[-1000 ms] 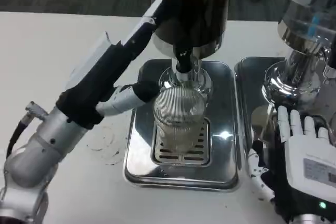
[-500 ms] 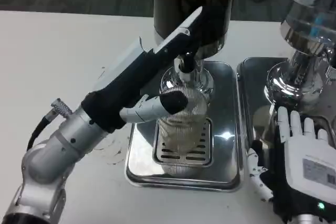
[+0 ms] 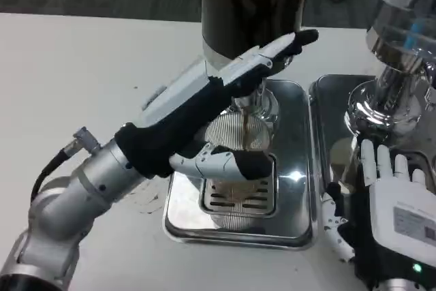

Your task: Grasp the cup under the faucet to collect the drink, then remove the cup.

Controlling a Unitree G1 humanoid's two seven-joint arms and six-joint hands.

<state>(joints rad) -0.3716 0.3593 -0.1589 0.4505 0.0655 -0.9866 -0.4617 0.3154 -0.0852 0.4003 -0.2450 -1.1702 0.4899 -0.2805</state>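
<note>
Head view | left hand [image 3: 225, 90] fingers pressing faucet lever (dark drink streams) | ribbed clear glass cup [image 3: 240, 161] catching below, thumb alongside | right hand [image 3: 398, 202] spread, holding nothing

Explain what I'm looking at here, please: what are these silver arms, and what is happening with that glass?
You are looking down from a camera on a humanoid robot's head or chest. The silver arms are its own. Its left robot hand reaches across a drink dispenser on a white table, thumb against a ribbed clear cup. Whether it truly grips the cup is hard to tell. The cup stands on a shiny metal drip tray under the faucet, and a thin dark stream is falling into it. The right robot hand rests open by a second dispenser, holding nothing.
</note>
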